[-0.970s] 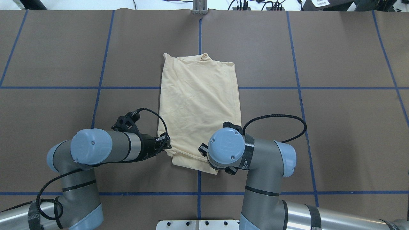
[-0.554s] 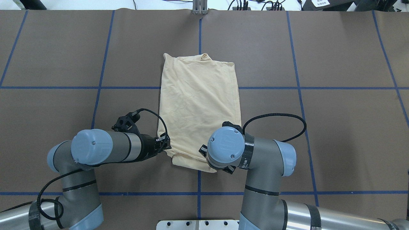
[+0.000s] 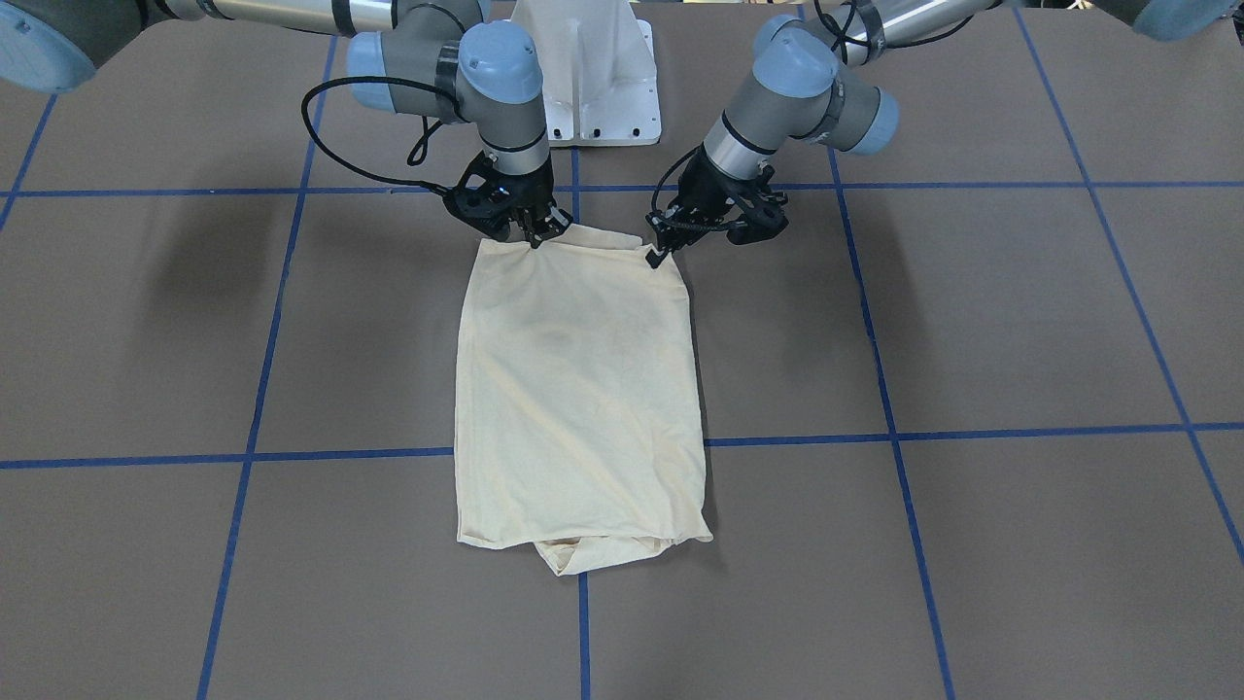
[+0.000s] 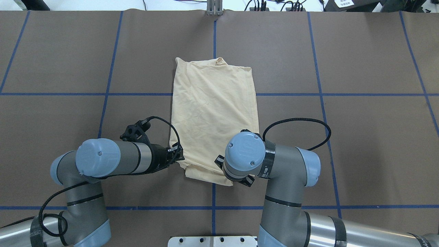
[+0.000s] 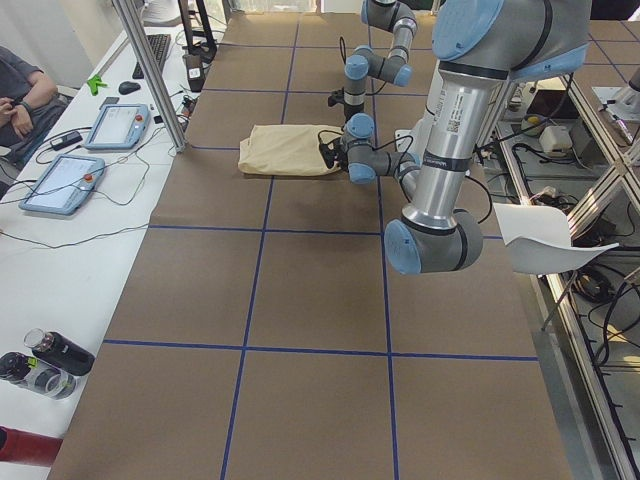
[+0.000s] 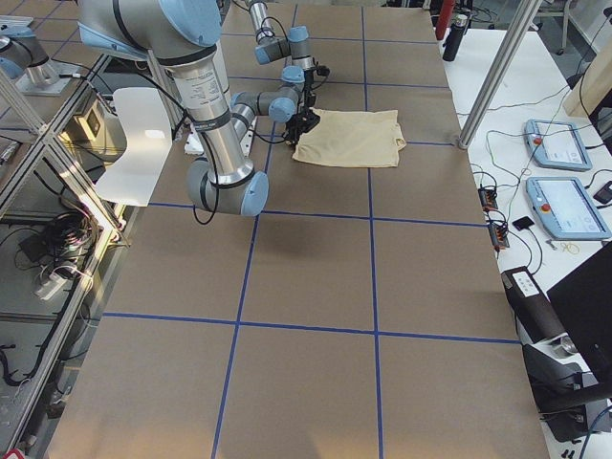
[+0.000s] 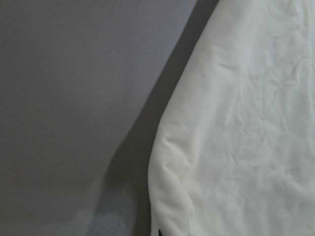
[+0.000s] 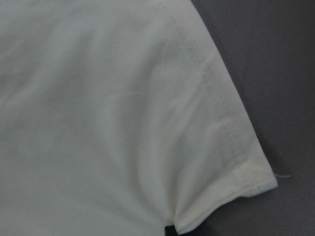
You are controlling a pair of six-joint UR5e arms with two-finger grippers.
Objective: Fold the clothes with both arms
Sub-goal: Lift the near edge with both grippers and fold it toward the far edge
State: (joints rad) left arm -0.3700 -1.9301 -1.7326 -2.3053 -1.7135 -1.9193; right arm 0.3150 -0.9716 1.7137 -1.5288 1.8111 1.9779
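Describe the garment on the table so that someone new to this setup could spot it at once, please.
On the brown table crossed by blue tape lines, look to the middle. There lies the shirt, folded into a long rectangle, with the left hand and the right hand at its near corners. It is the only pale cream-yellow cloth there.

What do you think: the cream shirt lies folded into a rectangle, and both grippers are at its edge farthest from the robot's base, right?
No. The shirt lies folded into a rectangle, but the left gripper and right gripper are at its edge nearest the base, as the exterior front-facing view shows.
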